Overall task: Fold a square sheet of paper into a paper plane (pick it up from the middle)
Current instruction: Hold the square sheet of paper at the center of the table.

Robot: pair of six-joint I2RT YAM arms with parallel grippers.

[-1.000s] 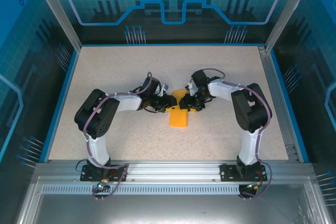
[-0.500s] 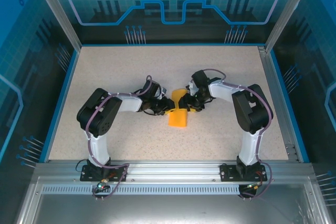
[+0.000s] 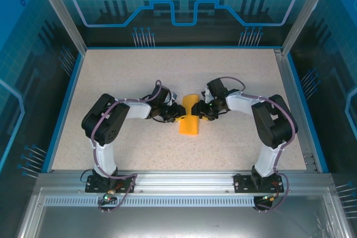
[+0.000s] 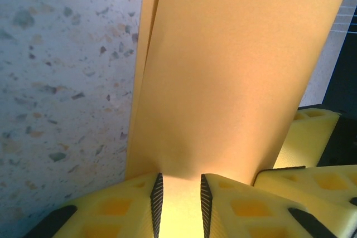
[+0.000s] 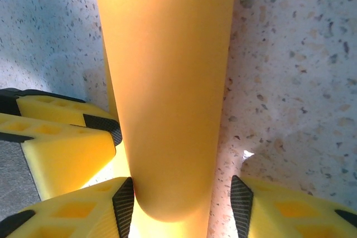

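Observation:
The square sheet of paper [image 3: 188, 120] is orange-yellow and lies bent into a narrow curled strip mid-table, between the two grippers. From the left, my left gripper [image 3: 177, 114] is at its edge. In the left wrist view the paper [image 4: 234, 71] runs down into the narrow gap of the left gripper [image 4: 181, 193], whose pads stand apart. My right gripper [image 3: 201, 112] sits at the right side. In the right wrist view its jaws stand wide apart around the rounded paper fold [image 5: 167, 82]. The right gripper [image 5: 181, 204] is open, and only its left pad touches the fold.
The speckled table [image 3: 122, 71] is bounded by a blue rim and a metal frame [image 3: 290, 59]. The left gripper's yellow fingers [image 5: 56, 149] show beside the paper in the right wrist view, close to the right gripper. The right gripper's fingers [image 4: 307, 176] show in the left wrist view.
The right arm's elbow has swung a little to the right and its gripper shifted slightly. The left gripper closed a little a second ago and has since held still.

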